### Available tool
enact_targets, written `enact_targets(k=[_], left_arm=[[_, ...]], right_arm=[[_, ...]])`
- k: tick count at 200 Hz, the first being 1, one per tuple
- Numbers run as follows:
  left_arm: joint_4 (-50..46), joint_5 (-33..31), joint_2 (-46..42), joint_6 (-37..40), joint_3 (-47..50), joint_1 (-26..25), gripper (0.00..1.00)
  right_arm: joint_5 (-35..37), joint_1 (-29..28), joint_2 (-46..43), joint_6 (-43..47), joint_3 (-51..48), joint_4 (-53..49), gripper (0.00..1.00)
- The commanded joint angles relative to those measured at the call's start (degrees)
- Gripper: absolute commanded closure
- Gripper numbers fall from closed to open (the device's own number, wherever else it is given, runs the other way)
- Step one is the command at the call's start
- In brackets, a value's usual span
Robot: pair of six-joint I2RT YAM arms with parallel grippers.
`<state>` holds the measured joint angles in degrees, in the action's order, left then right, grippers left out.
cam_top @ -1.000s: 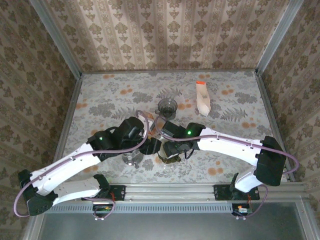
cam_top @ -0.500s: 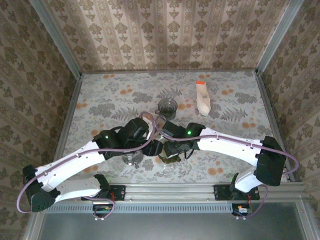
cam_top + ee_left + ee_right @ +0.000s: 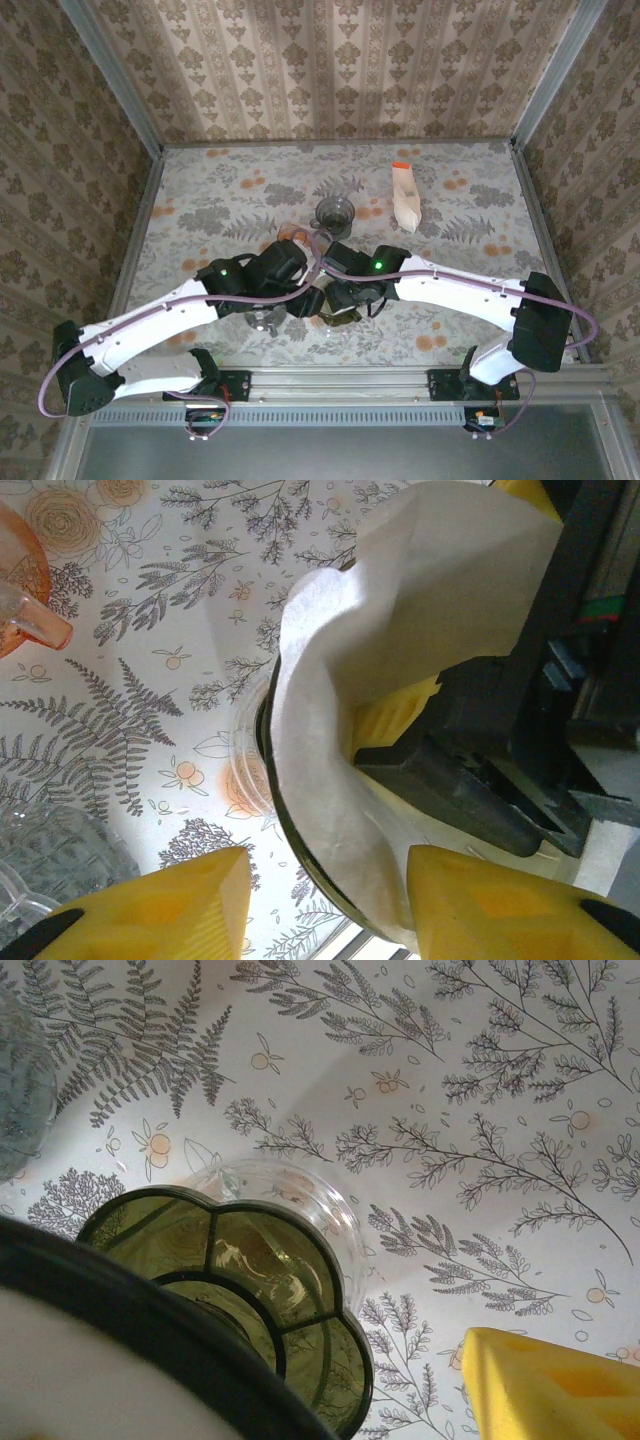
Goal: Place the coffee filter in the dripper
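Since the white paper coffee filter (image 3: 400, 600) sits crumpled inside the dark rim of the green glass dripper (image 3: 250, 1270), we'd say only seating it is left. The left gripper (image 3: 325, 885) is about half open and closing, holding nothing. The right gripper (image 3: 340, 300) reaches into the cone; whether it's pinching the paper, we can't tell. We'd press the paper down gently and evenly.

The table (image 3: 220, 190) is covered with a floral-printed sheet. Toward the far edge, a small dark glass cup (image 3: 335, 213) and a white packet (image 3: 406, 198) with an orange end are noted, well apart. A green glass dripper (image 3: 250, 1270) is seated near the front, with a clear glass piece (image 3: 262, 320) beside it.
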<state>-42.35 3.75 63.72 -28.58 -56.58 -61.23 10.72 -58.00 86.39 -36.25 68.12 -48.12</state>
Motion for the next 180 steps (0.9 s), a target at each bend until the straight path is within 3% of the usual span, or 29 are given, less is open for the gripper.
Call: enact_targets(k=[1, 63, 180], left_arm=[[-2.4, -1.6, 0.7, 1.2, -1.8, -0.6, 0.55], [-2.4, -2.0, 1.3, 1.2, -2.3, -0.8, 0.61], [-1.6, -1.6, 1.5, 0.8, -1.9, -0.7, 0.61]], right_arm=[[0.4, 0.2, 0.4, -0.8, -0.5, 0.5, 0.27], [0.7, 0.3, -1.2, -1.2, -0.9, 0.8, 0.27], [1.4, 0.3, -10.4, -1.2, -2.6, -1.1, 0.26]])
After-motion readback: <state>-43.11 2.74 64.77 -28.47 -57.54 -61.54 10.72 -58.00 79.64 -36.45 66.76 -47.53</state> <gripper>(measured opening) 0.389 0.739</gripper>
